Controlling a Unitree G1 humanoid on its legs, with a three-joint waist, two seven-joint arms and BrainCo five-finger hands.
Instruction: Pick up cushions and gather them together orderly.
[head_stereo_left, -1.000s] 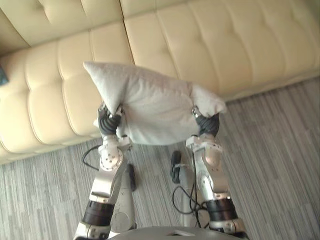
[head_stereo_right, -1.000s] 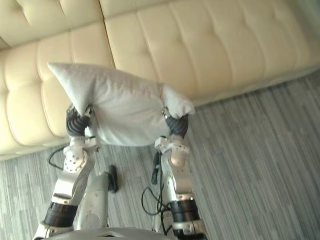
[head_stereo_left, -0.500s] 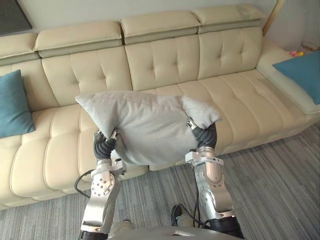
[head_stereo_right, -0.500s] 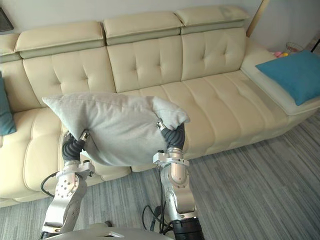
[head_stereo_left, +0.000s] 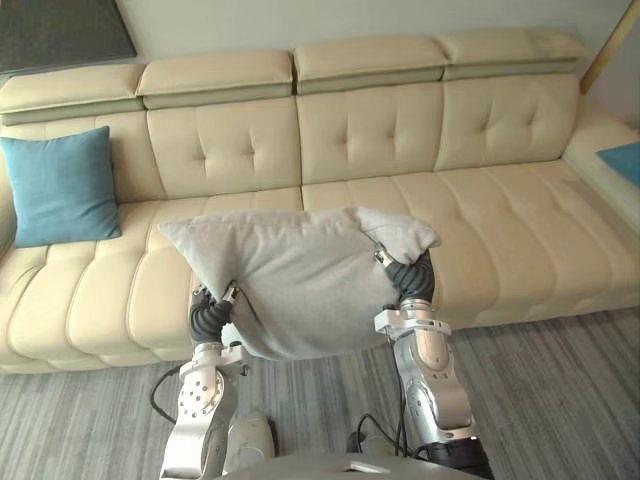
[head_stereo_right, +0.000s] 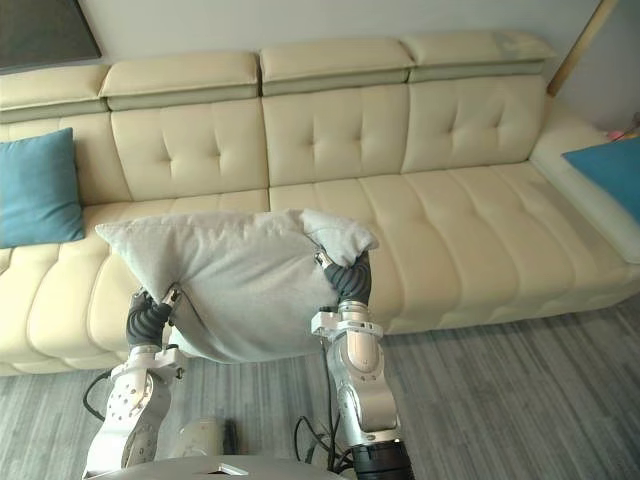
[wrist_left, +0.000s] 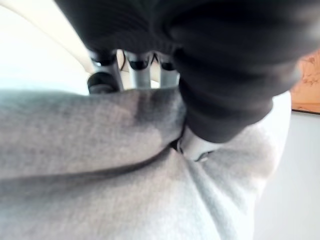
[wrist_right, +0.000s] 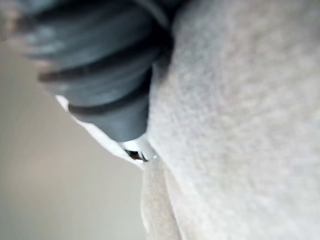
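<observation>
Grey cushion (head_stereo_left: 300, 285) is up in the air in front of the cream sofa (head_stereo_left: 500, 220), squeezed between both hands. The left hand (head_stereo_left: 208, 318) is at its 8 o'clock corner and the right hand (head_stereo_left: 415, 278) at its 3 o'clock edge. The head views show both hands pinching the fabric. The left wrist view also shows metal fingers beyond the grey cloth and the thumb on the near side, so that hand is gripping, not only pressing.

A teal cushion (head_stereo_left: 62, 185) leans on the sofa back at 10 o'clock. A second teal cushion (head_stereo_right: 612, 168) lies at 3 o'clock. The right eye view shows a good chunk of it, the left eye view barely a sliver.
</observation>
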